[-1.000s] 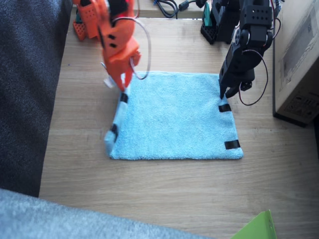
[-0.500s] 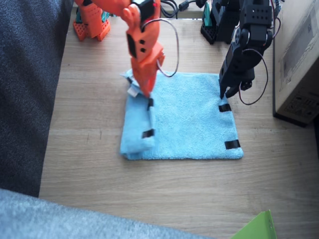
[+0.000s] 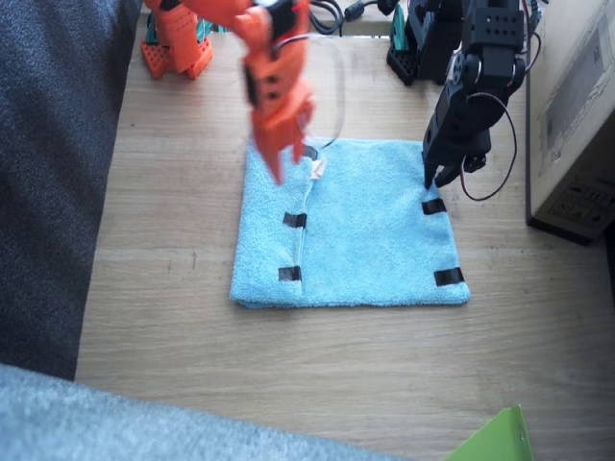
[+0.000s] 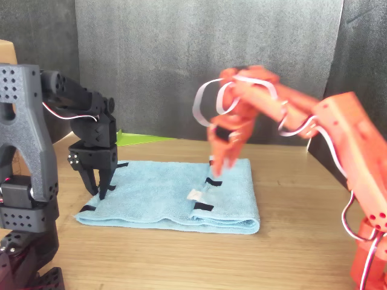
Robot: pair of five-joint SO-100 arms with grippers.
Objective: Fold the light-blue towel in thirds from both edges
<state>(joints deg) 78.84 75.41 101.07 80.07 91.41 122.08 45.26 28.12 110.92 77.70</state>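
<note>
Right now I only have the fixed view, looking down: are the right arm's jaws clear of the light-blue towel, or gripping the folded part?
Observer: Clear, going by the front view. The right arm holds its jaws above the light-blue towel. They are too blurred to tell open from shut.
Operator: Does the folded flap lie flat?
Observer: Yes. From the side the folded flap lies flat on the layer below, with the white tag on top.
Operator: And the left arm?
Observer: The left arm points its jaws down, apart, at the unfolded edge beside a black tape strip. I cannot tell if they touch.
</note>
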